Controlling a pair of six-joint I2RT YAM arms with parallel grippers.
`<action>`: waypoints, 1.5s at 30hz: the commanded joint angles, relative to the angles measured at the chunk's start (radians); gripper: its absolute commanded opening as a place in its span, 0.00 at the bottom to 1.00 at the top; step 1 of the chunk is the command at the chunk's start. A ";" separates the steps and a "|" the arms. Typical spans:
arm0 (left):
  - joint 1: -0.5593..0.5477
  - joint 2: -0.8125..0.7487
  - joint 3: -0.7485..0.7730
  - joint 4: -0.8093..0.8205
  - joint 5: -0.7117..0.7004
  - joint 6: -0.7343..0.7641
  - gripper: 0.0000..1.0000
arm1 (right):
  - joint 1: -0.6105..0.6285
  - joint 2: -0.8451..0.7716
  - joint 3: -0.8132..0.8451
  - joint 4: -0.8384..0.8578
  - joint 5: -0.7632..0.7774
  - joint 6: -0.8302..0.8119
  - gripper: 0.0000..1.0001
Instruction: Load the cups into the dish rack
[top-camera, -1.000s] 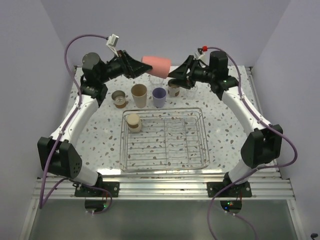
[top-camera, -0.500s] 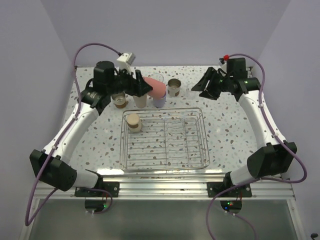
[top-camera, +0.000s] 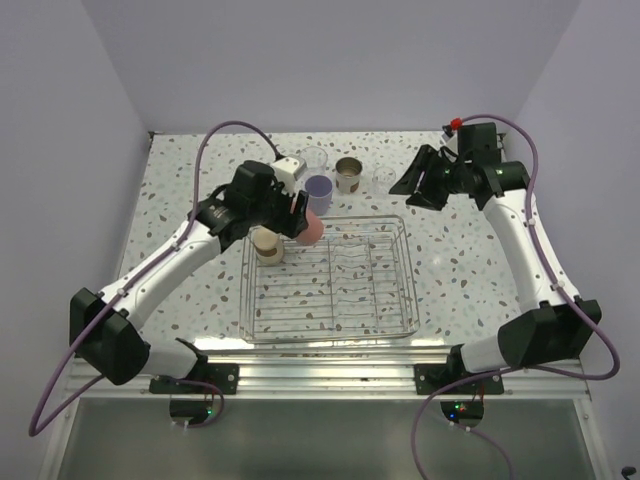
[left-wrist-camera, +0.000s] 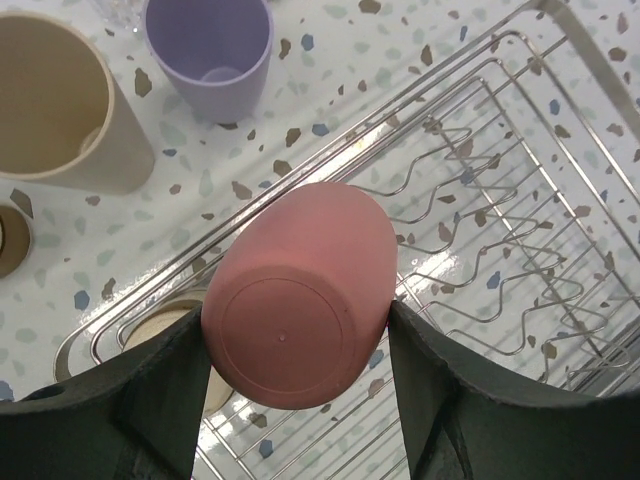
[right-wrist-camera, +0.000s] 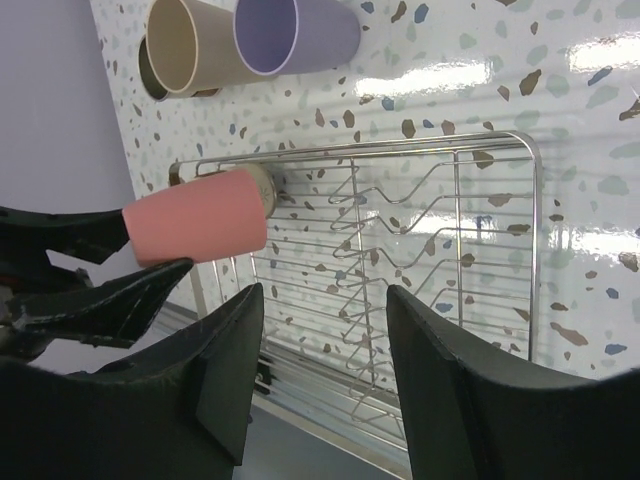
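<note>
Bright, even overhead light, soft shadows; white glare on the table (right-wrist-camera: 500, 70), upper right of right wrist view.

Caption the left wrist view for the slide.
Left tool holds the red-pink cup over the dish rack; lavender cup and tan cup stand just outside.

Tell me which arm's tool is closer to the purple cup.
Left. The left tool, gripping the pink cup, hangs just in front of the purple cup, over the rack; the right tool sits farther off to its right.
</note>
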 joint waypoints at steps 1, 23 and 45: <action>-0.009 -0.009 -0.046 0.022 -0.050 0.032 0.00 | 0.001 -0.051 -0.010 -0.044 0.030 -0.028 0.56; -0.076 0.164 -0.106 0.137 -0.228 0.010 0.00 | 0.001 -0.085 -0.021 -0.085 0.071 -0.056 0.56; -0.086 0.180 -0.006 0.151 -0.243 0.010 0.76 | 0.001 -0.110 -0.076 -0.058 0.100 -0.051 0.63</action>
